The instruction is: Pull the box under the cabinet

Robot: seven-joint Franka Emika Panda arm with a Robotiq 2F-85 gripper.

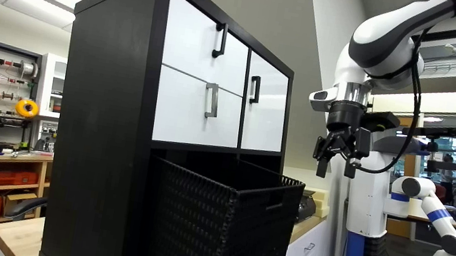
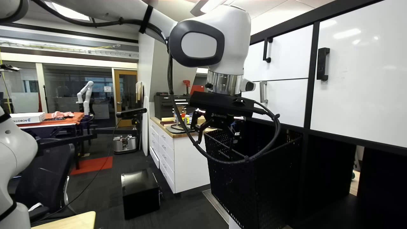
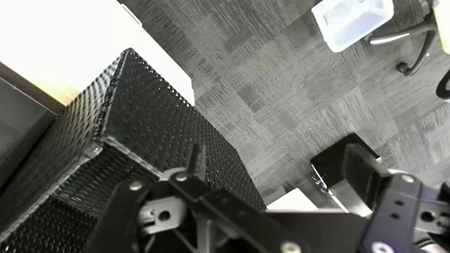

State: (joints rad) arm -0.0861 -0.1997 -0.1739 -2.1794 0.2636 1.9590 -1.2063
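Observation:
The box, a large black woven bin with an open top, sticks partway out of a lower opening of the cabinet. The cabinet is a tall black unit with white drawer fronts; box and cabinet show in both exterior views. A slot is visible in the box's front wall. My gripper is open and empty, pointing down, out in front of the box and above its rim level. It also shows in an exterior view. In the wrist view, the fingers are wide apart, with the box below the left finger.
A white drawer unit with a wooden top and several items stands beside the cabinet. A black cube-like object sits on the floor. A mobile robot with a white arm stands behind my arm. A cable loop hangs from my wrist.

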